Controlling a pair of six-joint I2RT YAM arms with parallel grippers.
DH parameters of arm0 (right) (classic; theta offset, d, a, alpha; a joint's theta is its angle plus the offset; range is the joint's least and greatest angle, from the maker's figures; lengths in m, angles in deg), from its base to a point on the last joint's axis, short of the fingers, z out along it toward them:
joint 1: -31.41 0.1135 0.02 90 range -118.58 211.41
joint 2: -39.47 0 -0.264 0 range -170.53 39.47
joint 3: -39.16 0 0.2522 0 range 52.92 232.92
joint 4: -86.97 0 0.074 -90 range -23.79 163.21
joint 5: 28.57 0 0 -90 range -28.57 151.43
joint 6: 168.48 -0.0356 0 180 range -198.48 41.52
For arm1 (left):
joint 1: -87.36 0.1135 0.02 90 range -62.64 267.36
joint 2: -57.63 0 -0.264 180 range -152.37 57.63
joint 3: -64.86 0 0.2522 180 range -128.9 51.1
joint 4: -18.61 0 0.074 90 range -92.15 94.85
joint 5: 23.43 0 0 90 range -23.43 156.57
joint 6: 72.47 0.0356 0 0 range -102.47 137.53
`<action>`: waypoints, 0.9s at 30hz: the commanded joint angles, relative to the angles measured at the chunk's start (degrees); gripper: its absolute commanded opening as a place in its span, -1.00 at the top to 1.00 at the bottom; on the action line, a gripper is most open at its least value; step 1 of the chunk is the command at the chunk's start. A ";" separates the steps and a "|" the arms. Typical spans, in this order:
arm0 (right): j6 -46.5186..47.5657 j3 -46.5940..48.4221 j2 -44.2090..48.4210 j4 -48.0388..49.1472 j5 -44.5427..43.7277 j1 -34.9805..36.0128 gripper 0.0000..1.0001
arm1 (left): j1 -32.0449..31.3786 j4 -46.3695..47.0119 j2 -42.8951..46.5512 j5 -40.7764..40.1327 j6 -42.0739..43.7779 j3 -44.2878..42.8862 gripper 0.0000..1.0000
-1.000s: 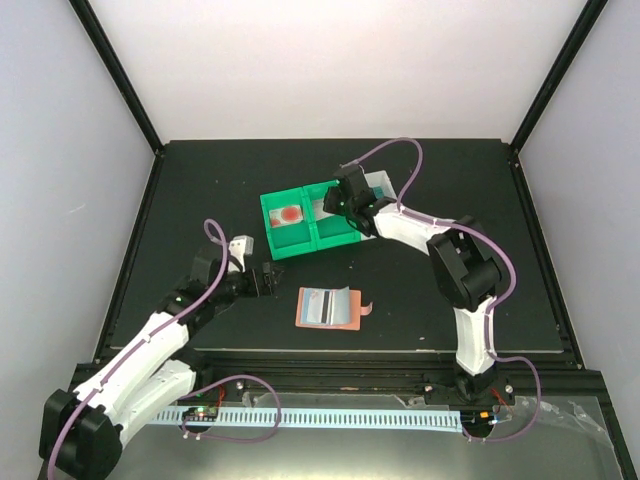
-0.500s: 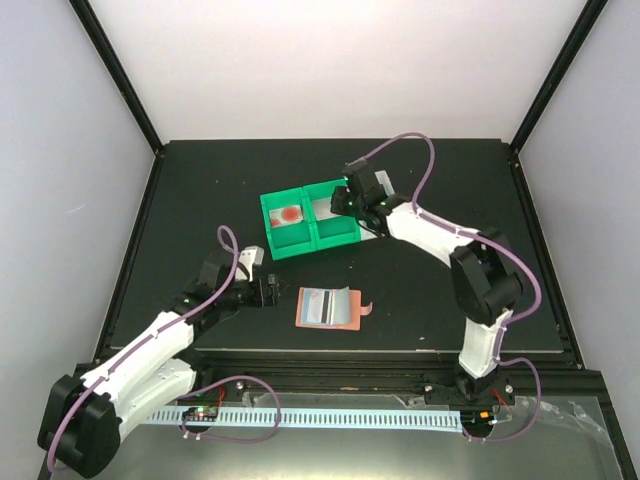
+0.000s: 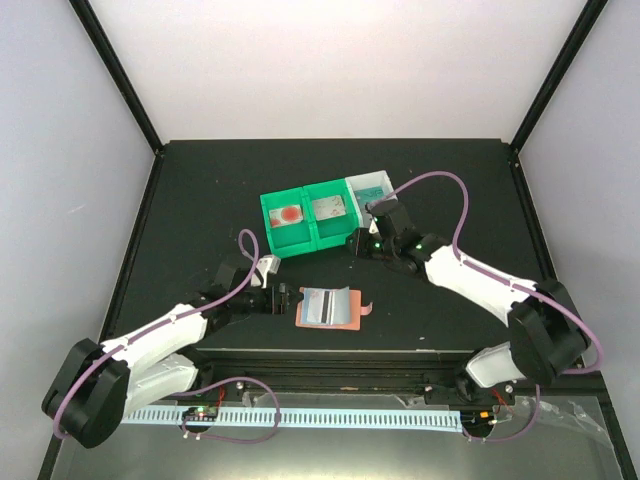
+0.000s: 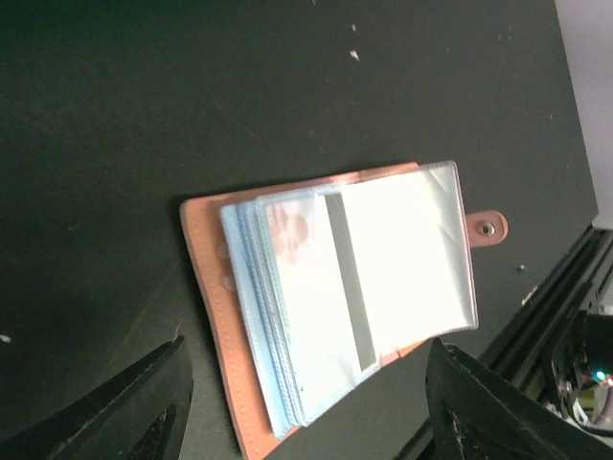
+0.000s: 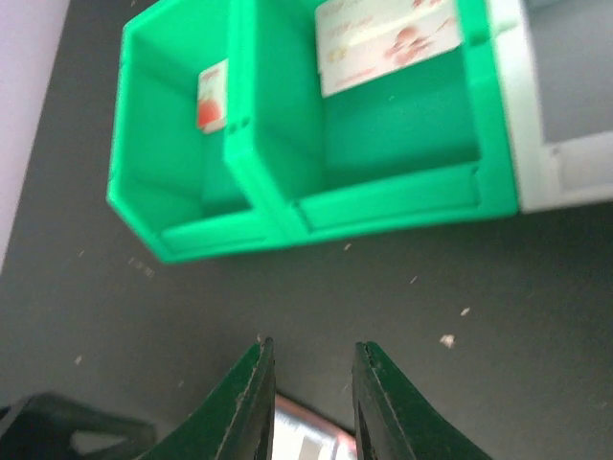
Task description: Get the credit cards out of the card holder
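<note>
The card holder [image 3: 331, 307] lies open on the black table, salmon outside, pale blue pockets up. In the left wrist view one of the credit cards [image 4: 351, 278], white with a grey stripe, shows inside a clear pocket of the card holder [image 4: 213, 316]. My left gripper [image 3: 286, 299] is open at the holder's left edge, and its fingers straddle that end [image 4: 306, 422]. My right gripper [image 3: 358, 245] hovers open and empty between the trays and the holder, jaws a narrow gap apart [image 5: 311, 383]. Other cards lie in the trays: a red-marked one [image 3: 290, 214], a pale one [image 3: 328, 209].
Two joined green trays [image 3: 310, 238] and a white tray [image 3: 385, 180] stand behind the card holder. In the right wrist view the green trays [image 5: 287, 192] fill the top, with the white tray [image 5: 556, 144] at the right. The table's front rail runs just below the holder.
My right gripper has pulled back from over the green trays toward the card holder. My left arm has slid right up to the holder's edge, its jaws wide open.
</note>
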 commanded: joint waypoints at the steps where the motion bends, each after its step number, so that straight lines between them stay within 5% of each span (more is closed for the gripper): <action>1: -2.27 -3.00 5.07 1.49 2.10 3.13 0.54 | -1.78 6.00 -1.76 3.02 -1.09 0.59 -0.36; 13: -13.63 -11.68 5.09 9.96 -2.68 14.23 0.55 | -2.91 8.49 0.02 4.66 -2.41 4.23 -0.48; 27: -14.98 -12.83 -2.27 13.67 -1.05 16.19 0.56 | -2.99 7.30 8.88 1.43 -5.22 8.16 -0.53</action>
